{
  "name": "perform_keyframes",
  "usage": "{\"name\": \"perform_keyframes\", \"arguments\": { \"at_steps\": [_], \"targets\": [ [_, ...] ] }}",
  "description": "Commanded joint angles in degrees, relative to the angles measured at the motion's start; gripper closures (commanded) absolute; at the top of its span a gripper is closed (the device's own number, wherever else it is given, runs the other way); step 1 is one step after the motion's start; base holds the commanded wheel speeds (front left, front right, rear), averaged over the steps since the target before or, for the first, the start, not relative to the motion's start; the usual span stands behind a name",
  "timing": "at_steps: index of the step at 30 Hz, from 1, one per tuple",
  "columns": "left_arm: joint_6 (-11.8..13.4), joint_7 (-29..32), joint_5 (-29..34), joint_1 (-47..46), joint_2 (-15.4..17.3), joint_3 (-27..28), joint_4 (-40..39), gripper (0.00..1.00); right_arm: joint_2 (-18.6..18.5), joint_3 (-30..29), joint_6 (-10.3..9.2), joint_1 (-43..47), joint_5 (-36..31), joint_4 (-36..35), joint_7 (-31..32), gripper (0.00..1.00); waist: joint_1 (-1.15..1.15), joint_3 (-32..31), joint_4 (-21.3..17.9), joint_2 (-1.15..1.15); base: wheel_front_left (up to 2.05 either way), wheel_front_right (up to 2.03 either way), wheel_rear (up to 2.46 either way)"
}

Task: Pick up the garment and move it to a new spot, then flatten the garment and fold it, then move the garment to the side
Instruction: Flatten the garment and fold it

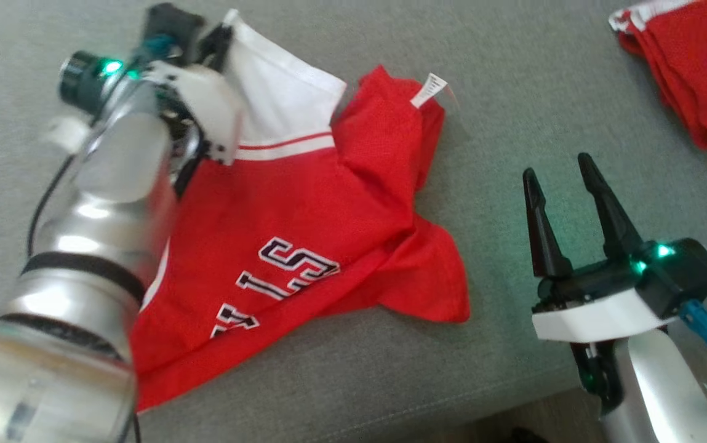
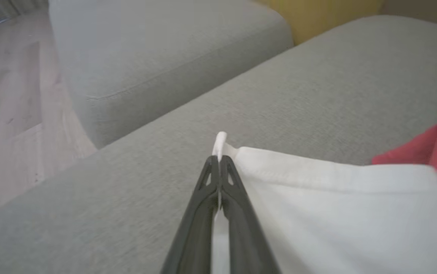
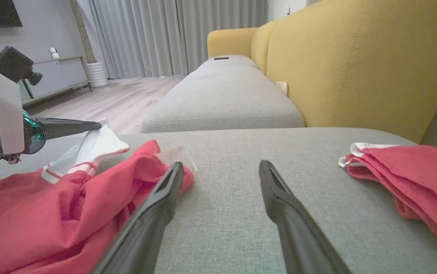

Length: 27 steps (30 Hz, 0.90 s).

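Note:
The garment [image 1: 304,209] is a red jersey with a white band and dark lettering, lying crumpled on the grey sofa cushion [image 1: 513,92]. My left gripper [image 1: 221,37] is at its far left corner, shut on the white hem. In the left wrist view the fingers [image 2: 218,160] are pressed together with the white cloth [image 2: 336,205] pinched between them. To the right of the jersey, my right gripper [image 1: 559,166] hovers open over bare cushion, holding nothing. The right wrist view has its spread fingers [image 3: 220,167] beside the red cloth [image 3: 51,213], with the left gripper [image 3: 92,125] at the far left.
A second red garment [image 1: 691,67] lies folded at the far right of the cushion, in front of the yellow backrest [image 3: 355,57]. Another grey cushion [image 2: 165,57] adjoins beyond the left gripper, and wooden floor [image 2: 13,95] lies past the sofa's edge.

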Motion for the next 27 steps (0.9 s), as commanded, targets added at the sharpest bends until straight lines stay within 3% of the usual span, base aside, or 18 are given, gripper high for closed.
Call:
{"name": "perform_keyframes", "arguments": {
  "at_steps": [1, 10, 18, 27],
  "targets": [
    [-0.15, -1.02, -1.53, 0.47, 3.35, 2.03, -2.18, 1.0, -0.38, 0.81, 0.39, 1.39, -0.43, -1.26, -0.22, 0.0, 0.0, -3.07, 2.42, 0.0, 0.0, 0.0, 0.0],
    [-0.23, -1.73, -5.91, 12.37, 9.17, 5.01, -11.23, 1.0, -3.33, 0.98, 0.39, 2.39, 0.26, 1.83, -0.22, 0.0, 0.0, -9.65, 8.36, 0.0, 0.0, 0.0, 0.0],
    [3.0, -1.54, -7.23, 23.59, 14.06, 6.97, -22.8, 1.0, -5.25, 0.27, 0.39, 0.5, 2.36, 8.11, -0.22, 0.0, 0.0, -13.0, 12.43, 0.0, 0.0, 0.0, 0.0],
    [6.59, 3.45, -7.56, 30.03, 19.74, 7.84, -32.72, 1.0, -5.83, 1.07, 0.39, -2.59, 3.06, 15.67, -0.22, 0.0, 0.0, -14.24, 14.34, 0.0, 0.0, 0.0, 0.0]
  ]
}}
